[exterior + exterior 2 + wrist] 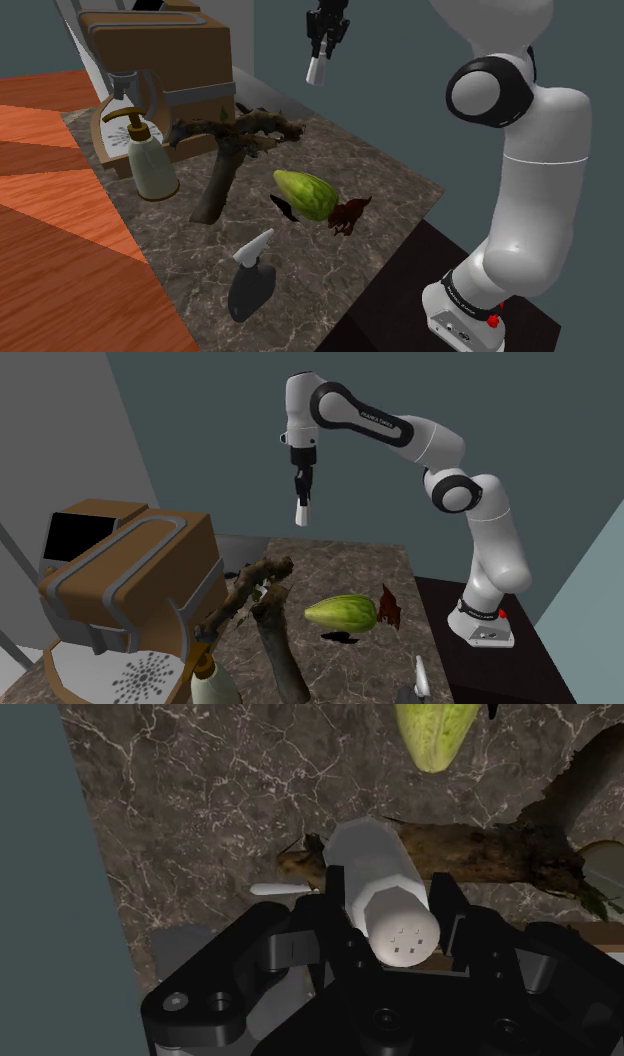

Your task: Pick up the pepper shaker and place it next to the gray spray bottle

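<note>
While the gripper [319, 58] is clamping the pepper shaker [316, 71] high over the table's [385, 190] far side, the near gray spray bottle [250, 283] is awaiting its delivery.

Arm [400, 432] arched high up & away from stand [530, 672]; gripper [320, 55] pointed straight down, clamped on white shaker [316, 70].

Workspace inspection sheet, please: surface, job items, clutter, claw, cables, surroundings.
Surface: dark marble counter, crowded.
Job's things: white pepper shaker clasped in the claw, high above the counter; gray spray bottle on the counter, near its edge.
Clutter: branch, green vegetable, soap dispenser, brown appliance.
Claw: shut on the pepper shaker.
Cables: nothing seen.
Surroundings: grey-blue walls, wooden floor.
</note>
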Robot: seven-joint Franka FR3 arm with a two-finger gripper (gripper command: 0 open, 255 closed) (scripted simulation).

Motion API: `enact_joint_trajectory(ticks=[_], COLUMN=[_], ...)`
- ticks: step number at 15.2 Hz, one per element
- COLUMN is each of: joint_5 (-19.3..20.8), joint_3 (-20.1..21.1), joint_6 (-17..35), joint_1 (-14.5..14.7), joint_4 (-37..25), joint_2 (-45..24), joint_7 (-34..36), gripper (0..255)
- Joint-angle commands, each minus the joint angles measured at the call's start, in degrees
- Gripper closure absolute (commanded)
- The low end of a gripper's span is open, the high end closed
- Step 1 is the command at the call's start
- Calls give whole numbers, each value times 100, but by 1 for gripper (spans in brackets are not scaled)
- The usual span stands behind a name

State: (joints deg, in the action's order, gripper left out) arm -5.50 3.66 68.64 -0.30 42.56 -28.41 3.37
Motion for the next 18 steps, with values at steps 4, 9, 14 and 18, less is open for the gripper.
enact_joint_trajectory(ticks=[4, 9, 14, 18], joint_5=[-20, -43, -71, -89], joint_3=[99, 298, 541, 765], joint_6=[509, 935, 1202, 1357], joint_1=[294, 651, 1005, 1287], joint_4=[1379, 2475, 3141, 3474], joint_2=[914, 1651, 2125, 2366], joint_7=[372, 905, 1490, 1987], gripper=[255, 255, 255, 255])
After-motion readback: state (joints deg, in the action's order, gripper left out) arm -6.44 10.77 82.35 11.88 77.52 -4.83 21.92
